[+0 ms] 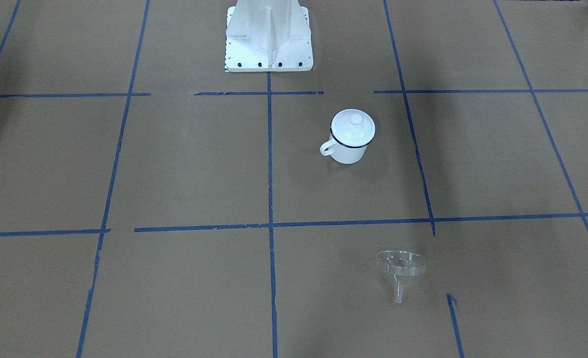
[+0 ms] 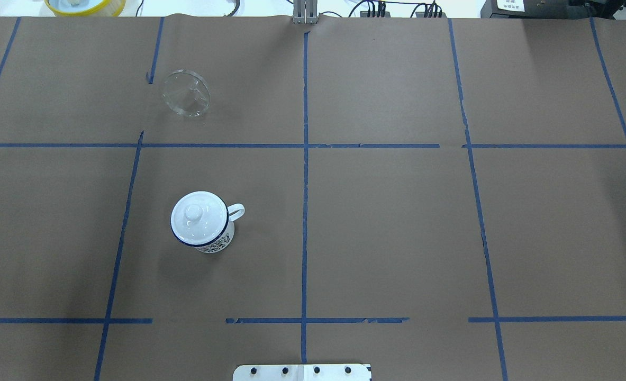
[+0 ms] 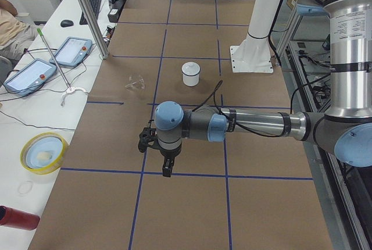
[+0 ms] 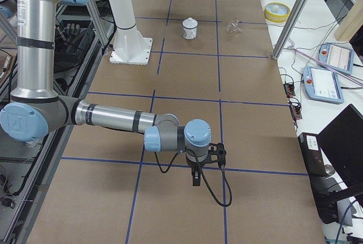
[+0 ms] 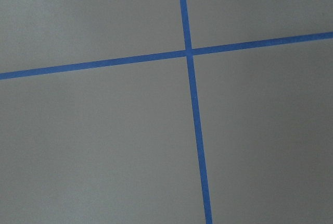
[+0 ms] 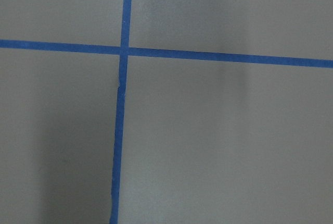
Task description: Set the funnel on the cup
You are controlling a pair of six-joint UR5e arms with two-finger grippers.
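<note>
The cup (image 1: pixel 348 149) is a white enamel mug with a dark blue rim. It stands upright on the brown table, and a round white knobbed lid (image 1: pixel 353 124) covers its mouth. It also shows in the overhead view (image 2: pixel 215 238). The clear funnel (image 1: pixel 400 266) lies on its side farther from the robot's base, apart from the cup; in the overhead view (image 2: pixel 187 93) it is at the upper left. My left gripper (image 3: pixel 167 170) and right gripper (image 4: pixel 195 179) hover over bare table at opposite ends, far from both. I cannot tell whether they are open or shut.
A white post stands at the table's near-robot edge. Blue tape lines divide the brown paper. Off the table's far side are a yellow bowl (image 3: pixel 43 152), a metal post (image 3: pixel 87 14), tablets (image 3: pixel 72 51) and a red bottle (image 3: pixel 17 218).
</note>
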